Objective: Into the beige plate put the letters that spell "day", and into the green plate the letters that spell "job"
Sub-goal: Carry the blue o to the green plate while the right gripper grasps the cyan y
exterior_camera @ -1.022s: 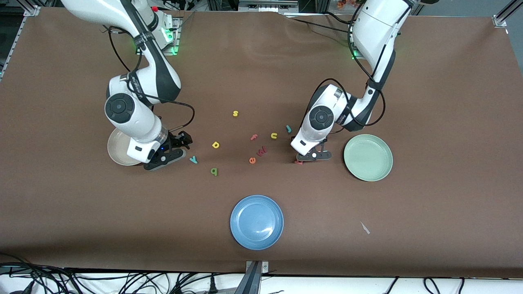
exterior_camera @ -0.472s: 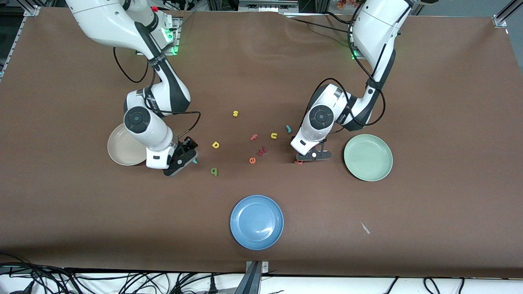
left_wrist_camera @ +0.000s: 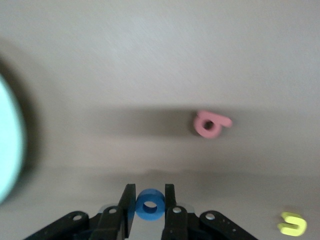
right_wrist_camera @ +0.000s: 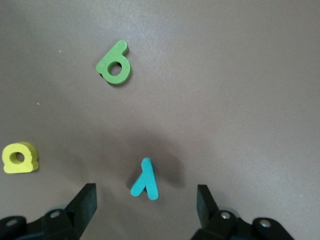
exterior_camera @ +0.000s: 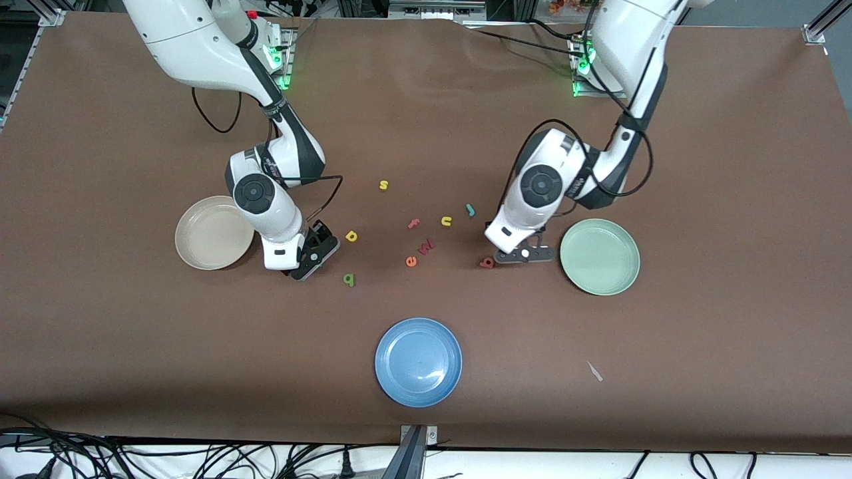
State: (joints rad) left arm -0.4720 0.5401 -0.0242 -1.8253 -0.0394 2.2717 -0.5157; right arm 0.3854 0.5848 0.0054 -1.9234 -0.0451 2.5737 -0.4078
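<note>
My left gripper [left_wrist_camera: 150, 190] is shut on the blue ring-shaped o [left_wrist_camera: 150, 206], over the table between the salmon b [exterior_camera: 487, 263] and the green plate [exterior_camera: 599, 258]. In the front view this gripper [exterior_camera: 526, 253] hides the o. The teal j [exterior_camera: 470, 210] lies farther back. My right gripper [right_wrist_camera: 146, 193] is open, low over the teal y [right_wrist_camera: 145, 178], which lies flat between its jaws. This gripper [exterior_camera: 311, 255] covers the y in the front view. The yellow d [exterior_camera: 351, 235] and dark green a [exterior_camera: 349, 279] lie beside it. The beige plate [exterior_camera: 212, 242] is empty.
A blue plate [exterior_camera: 418, 361] stands nearer the front camera at mid table. Loose letters lie between the arms: yellow s [exterior_camera: 383, 185], yellow u [exterior_camera: 446, 221], pink f [exterior_camera: 413, 223], orange e [exterior_camera: 411, 261] and a dark red w [exterior_camera: 426, 245].
My right arm turned and came down over the y. My left gripper closed on the o and shifted toward the green plate, uncovering the b.
</note>
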